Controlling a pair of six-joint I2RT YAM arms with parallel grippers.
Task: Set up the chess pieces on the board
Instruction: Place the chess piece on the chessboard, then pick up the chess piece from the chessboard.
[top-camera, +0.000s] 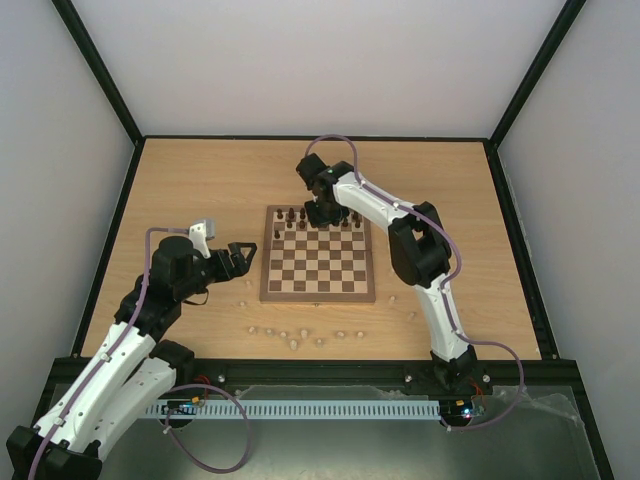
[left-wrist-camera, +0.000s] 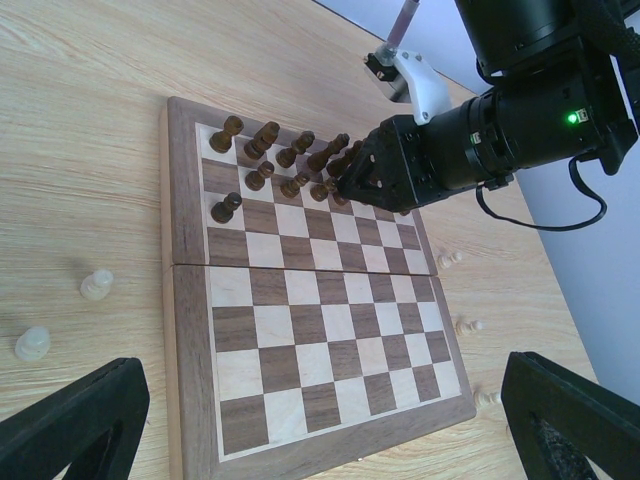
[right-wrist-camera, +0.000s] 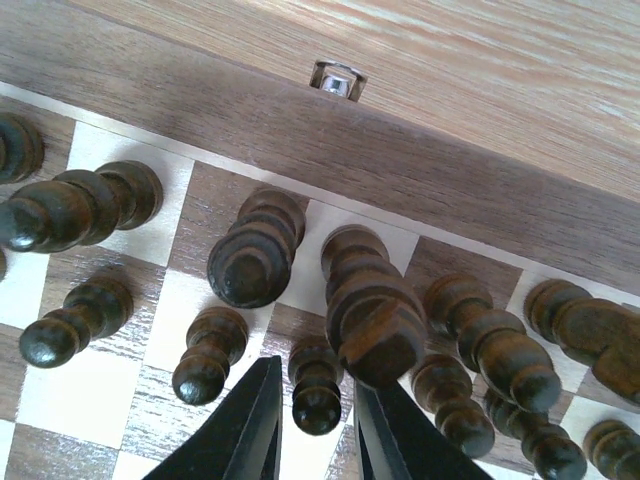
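Note:
The board lies mid-table, with dark chess pieces standing in its two far rows. My right gripper hangs over that far edge. In the right wrist view its jaws stand slightly apart on either side of a dark pawn, with a thin gap showing on each side. A taller dark piece stands just right of it. Pale chess pieces lie scattered on the table in front of the board. My left gripper is open at the board's left edge, holding nothing.
In the left wrist view the board's near rows are bare. Two pale pieces stand on the table left of the board, and a few more lie to its right. The right arm reaches over the far rows.

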